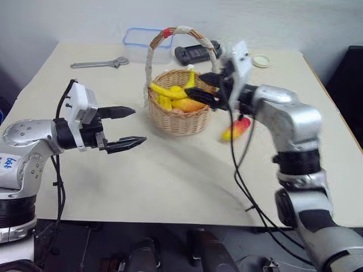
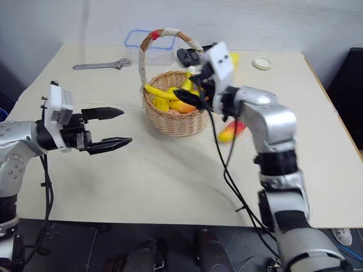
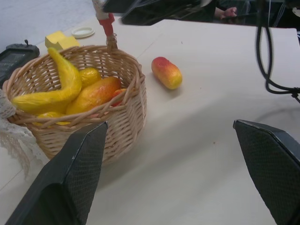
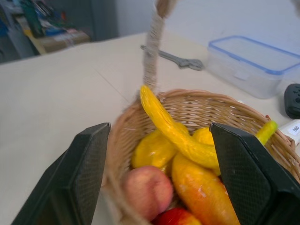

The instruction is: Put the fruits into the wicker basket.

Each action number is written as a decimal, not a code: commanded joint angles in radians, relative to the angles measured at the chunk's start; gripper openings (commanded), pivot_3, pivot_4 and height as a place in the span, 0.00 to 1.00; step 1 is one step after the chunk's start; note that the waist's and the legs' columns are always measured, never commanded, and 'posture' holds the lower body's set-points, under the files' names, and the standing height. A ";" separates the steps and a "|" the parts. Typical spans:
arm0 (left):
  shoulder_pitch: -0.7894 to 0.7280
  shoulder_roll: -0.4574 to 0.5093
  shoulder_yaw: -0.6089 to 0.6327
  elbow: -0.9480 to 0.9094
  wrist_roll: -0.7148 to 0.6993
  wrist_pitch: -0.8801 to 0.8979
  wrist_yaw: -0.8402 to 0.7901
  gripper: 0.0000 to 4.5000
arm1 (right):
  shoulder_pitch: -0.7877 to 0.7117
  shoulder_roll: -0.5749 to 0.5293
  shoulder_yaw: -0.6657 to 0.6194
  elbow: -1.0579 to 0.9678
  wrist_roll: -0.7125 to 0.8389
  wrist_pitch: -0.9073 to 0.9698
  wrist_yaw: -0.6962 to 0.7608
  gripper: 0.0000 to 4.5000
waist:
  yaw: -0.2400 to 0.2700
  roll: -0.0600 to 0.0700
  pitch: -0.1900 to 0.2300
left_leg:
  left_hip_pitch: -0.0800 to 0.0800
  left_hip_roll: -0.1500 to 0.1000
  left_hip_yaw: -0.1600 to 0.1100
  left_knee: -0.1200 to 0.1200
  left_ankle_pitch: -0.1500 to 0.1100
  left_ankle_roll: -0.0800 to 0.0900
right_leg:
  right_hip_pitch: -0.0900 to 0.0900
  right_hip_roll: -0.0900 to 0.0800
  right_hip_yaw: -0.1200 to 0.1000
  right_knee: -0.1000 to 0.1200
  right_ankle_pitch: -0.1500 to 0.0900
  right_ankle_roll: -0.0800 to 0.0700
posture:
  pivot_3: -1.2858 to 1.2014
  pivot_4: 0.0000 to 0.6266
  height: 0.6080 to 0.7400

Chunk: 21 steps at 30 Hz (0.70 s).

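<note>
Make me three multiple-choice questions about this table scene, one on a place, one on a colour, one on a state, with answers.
1. Where is the banana?
A. in the wicker basket
B. on the table
C. in the plastic box

2. What colours has the toy fruit beside the basket?
A. green
B. yellow and red
C. purple

3. How is the left gripper?
A. shut on the wrench
B. open, holding nothing
C. shut on the banana

Answers: 1 A, it lies on the other fruit inside; 2 B, yellow shading to red; 3 B, fingers apart over bare table.
</note>
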 commanded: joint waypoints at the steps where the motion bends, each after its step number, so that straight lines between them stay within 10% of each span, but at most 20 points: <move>1: -0.056 -0.013 -0.027 0.016 -0.001 -0.025 -0.019 1.00 | 0.138 -0.113 -0.126 -0.241 0.112 0.176 -0.007 0.77 | 0.009 0.000 0.000 | 0.000 0.000 0.000 0.000 0.000 0.000 | 0.000 0.000 0.000 0.000 0.000 0.000 | 0.52 0.24 1.00; 5: -0.097 -0.039 -0.064 0.039 0.003 -0.038 -0.033 1.00 | 0.308 -0.138 -0.252 -0.300 0.129 0.269 -0.116 0.98 | 0.008 0.000 0.000 | 0.001 0.000 0.001 0.000 0.000 0.000 | 0.000 0.000 0.001 0.000 0.000 0.000 | 0.52 0.24 1.00; 10: -0.129 -0.068 -0.098 0.038 0.005 -0.042 -0.039 1.00 | 0.392 -0.060 -0.284 -0.249 0.047 0.263 -0.317 0.99 | -0.010 0.000 0.000 | 0.003 0.000 0.001 -0.001 0.001 0.000 | 0.000 0.001 0.002 0.002 0.001 0.000 | 0.52 0.24 1.00; 21: -0.142 -0.072 -0.111 0.022 0.006 -0.035 -0.038 1.00 | 0.120 0.245 -0.680 0.169 0.122 0.374 -0.694 0.99 | -0.016 0.001 0.000 | 0.003 0.000 0.001 -0.001 0.003 -0.002 | -0.001 0.003 0.003 0.005 0.002 0.000 | 0.52 0.24 1.00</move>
